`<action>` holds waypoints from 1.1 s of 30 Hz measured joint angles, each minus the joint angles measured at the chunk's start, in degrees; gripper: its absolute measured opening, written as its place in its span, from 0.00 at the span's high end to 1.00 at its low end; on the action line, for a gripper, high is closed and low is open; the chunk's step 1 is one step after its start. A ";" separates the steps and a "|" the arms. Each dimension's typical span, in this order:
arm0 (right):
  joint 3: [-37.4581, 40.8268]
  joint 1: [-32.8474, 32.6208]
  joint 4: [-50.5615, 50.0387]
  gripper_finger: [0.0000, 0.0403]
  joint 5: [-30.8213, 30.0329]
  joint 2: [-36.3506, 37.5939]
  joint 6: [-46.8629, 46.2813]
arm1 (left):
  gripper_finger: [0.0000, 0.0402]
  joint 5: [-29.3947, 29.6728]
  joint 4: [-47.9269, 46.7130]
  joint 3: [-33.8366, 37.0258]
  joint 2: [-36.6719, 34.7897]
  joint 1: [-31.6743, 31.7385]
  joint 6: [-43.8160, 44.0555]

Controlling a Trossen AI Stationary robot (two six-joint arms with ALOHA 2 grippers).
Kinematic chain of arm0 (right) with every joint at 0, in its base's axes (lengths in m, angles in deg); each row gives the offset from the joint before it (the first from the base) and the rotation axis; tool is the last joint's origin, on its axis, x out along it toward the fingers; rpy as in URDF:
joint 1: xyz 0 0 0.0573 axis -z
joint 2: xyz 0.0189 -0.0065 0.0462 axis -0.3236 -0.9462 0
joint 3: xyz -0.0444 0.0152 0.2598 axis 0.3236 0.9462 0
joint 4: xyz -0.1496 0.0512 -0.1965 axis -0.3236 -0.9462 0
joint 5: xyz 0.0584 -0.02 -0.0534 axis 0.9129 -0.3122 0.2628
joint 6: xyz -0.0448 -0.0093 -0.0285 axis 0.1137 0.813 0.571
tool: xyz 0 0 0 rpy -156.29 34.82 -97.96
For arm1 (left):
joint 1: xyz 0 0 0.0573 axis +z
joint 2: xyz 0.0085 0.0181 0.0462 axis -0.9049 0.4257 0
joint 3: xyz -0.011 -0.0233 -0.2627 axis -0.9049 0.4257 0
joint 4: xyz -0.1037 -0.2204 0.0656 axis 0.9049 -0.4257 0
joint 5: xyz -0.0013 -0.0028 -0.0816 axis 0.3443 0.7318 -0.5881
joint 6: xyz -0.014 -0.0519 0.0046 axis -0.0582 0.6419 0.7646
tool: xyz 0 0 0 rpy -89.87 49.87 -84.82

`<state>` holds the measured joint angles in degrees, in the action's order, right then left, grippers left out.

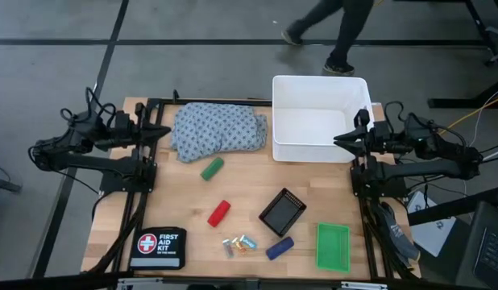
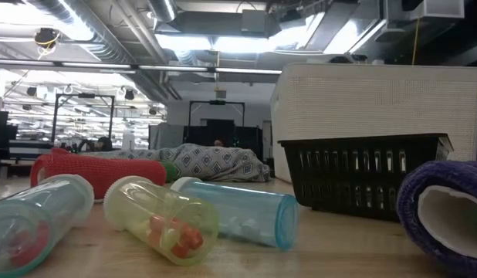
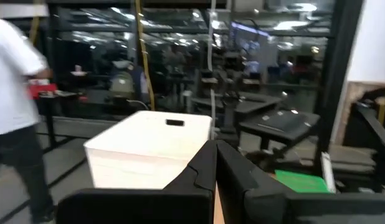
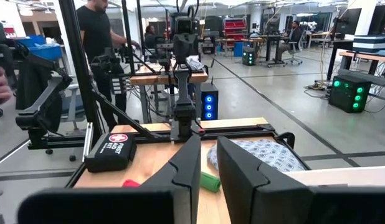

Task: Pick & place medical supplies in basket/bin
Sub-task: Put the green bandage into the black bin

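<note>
White plastic forms the large tub (image 1: 320,119) at the far right of the wooden table (image 1: 192,193), and nothing is seen inside it. The blue-grey dotted cloth (image 1: 217,130) is bunched just beside the tub's left wall. Nearer the front, the green roll (image 1: 212,168) and the red roll (image 1: 219,213) are laid apart on the bare wood, and the black mesh tray (image 1: 282,212) is set tilted between the red roll and the green tray (image 1: 332,246). The blue roll (image 1: 280,247) is found just in front of the mesh tray, with the small clear vials (image 1: 239,243) clustered beside it. The black FIRST AID KIT pouch (image 1: 157,247) is placed at the front left corner. The left gripper (image 1: 162,131) is held at the table's left edge beside the cloth, its fingers (image 3: 202,171) pressed together on nothing. The right gripper (image 1: 342,139) is held at the tub's right wall, fingers (image 4: 187,163) slightly open and empty. A person (image 1: 334,28) is seen on the floor beyond the table
</note>
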<state>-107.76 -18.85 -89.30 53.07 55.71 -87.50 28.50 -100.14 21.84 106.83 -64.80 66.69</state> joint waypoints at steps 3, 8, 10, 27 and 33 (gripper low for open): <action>-0.01 0.00 0.03 0.86 0.00 0.01 0.02 | 0.99 1.41 0.01 0.00 0.00 0.00 -0.02; 0.00 0.00 0.01 0.86 0.00 0.01 0.19 | 0.99 4.97 0.32 0.00 0.05 -0.02 -1.70; 0.00 0.00 0.03 0.86 0.00 0.01 0.22 | 0.99 8.10 0.29 0.00 0.15 -0.01 -3.69; -0.02 0.00 0.02 0.86 -1.92 -3.72 0.39 | 0.99 6.86 -5.51 0.64 0.75 0.00 -1.71; -0.02 0.00 1.58 0.86 -1.95 -8.50 0.39 | 0.98 7.24 -5.51 2.46 2.00 -0.01 -0.56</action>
<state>-107.78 -18.85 -87.72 51.12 47.21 -87.11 35.75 -105.66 24.30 108.84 -64.81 66.12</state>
